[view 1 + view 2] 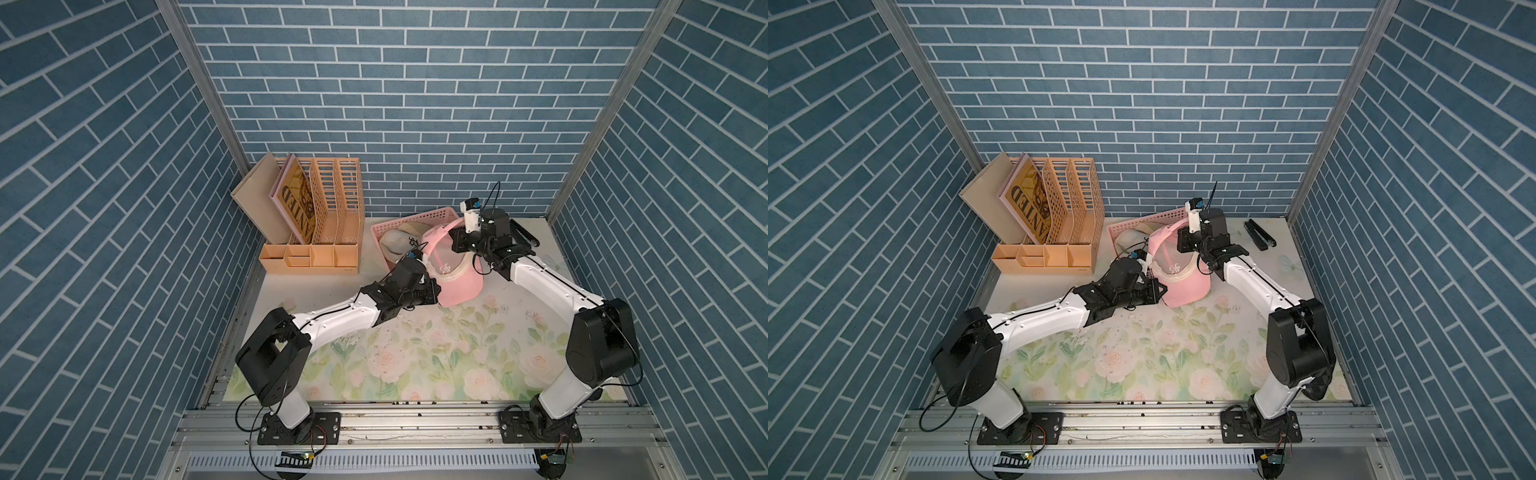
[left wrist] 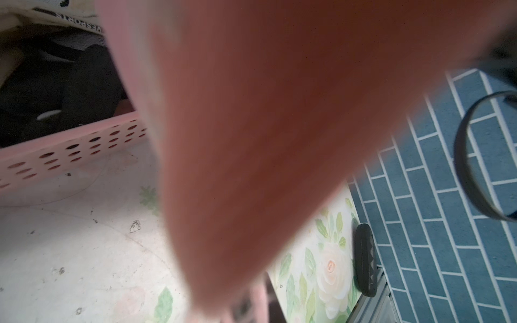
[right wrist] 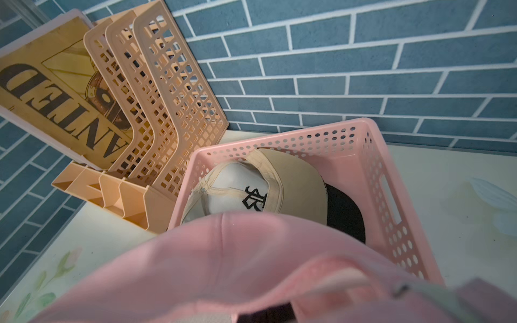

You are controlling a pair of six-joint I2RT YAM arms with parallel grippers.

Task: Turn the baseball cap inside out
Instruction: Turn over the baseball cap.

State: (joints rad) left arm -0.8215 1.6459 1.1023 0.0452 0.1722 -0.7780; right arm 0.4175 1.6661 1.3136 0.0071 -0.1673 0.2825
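The pink baseball cap (image 1: 457, 286) (image 1: 1185, 286) hangs just above the table in front of the pink basket, brim toward the front, with its pale inner band and lettering showing. My left gripper (image 1: 434, 291) (image 1: 1159, 291) is shut on the cap's left edge. My right gripper (image 1: 456, 242) (image 1: 1180, 242) is shut on the raised back part of the cap. Blurred pink cap fabric (image 2: 251, 112) fills the left wrist view and hides the jaws. In the right wrist view the cap (image 3: 223, 265) lies over the jaws, with the open strap gap beside them.
The pink basket (image 1: 415, 217) (image 3: 377, 167) behind the cap holds a beige cap (image 3: 251, 190) and a dark one. An orange file organiser (image 1: 328, 216) with a book stands at the back left. A black stapler (image 1: 1260, 235) lies at the back right.
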